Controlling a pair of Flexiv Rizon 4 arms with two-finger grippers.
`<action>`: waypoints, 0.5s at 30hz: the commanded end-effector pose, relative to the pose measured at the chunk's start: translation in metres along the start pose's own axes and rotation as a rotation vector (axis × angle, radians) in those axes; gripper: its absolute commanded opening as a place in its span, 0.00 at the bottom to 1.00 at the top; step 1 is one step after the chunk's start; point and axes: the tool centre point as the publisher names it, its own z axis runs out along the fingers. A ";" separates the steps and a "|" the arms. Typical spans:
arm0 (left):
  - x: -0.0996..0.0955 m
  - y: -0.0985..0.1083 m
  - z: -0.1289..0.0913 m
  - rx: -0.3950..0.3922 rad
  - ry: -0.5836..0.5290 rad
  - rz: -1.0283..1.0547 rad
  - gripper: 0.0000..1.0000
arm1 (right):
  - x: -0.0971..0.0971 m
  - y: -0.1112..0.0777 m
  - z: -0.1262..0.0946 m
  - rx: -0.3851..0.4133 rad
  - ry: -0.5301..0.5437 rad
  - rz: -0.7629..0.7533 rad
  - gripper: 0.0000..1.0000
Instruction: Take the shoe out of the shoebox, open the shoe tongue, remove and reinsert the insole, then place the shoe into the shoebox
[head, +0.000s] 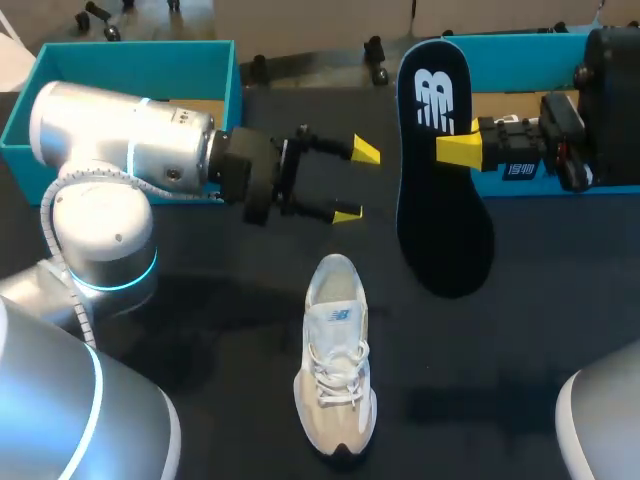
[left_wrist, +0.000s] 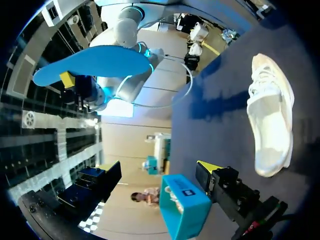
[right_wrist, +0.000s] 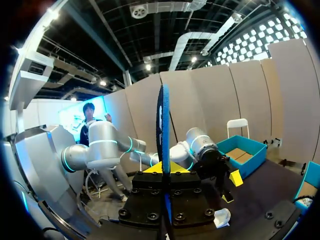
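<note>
Since the shoe (head: 335, 360) stands upright on the dark counter (head: 200, 330), nearest my base and outside both teal boxes, I log the take-out step as done. Nothing touches it. From above I cannot tell whether the tongue is pulled open. The laces look loose.

- The insole (head: 440, 210) is out of the shoe, so the removal half of that step is done.
- Left to do, as I judge it: slide the insole back in, then box the shoe.

Just past the shoe's far end, my left claw (head: 356, 182) hangs above the counter. Its fingers are spread wide and grip nothing. Its wrist view shows the shoe lying off to one side, apart from the fingers.

Further out and to the shoe's right, my right claw (head: 447, 150) is clamped on the insole, pinching it from both faces. The insole is lifted off the counter, well apart from the shoe. The right wrist view shows it edge-on between the fingers.

Farthest back sit the left teal box (head: 130, 55) behind my left arm and the right teal box (head: 520, 42) behind my right.
</note>
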 end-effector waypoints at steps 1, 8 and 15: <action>0.001 0.005 0.005 0.006 -0.043 0.003 1.00 | -0.004 0.003 0.003 0.005 0.005 0.001 0.00; 0.001 0.005 0.005 0.006 -0.043 0.003 1.00 | -0.004 0.003 0.003 0.005 0.005 0.001 0.00; 0.001 0.005 0.005 0.006 -0.043 0.003 1.00 | -0.071 0.010 -0.023 0.011 0.080 0.152 0.00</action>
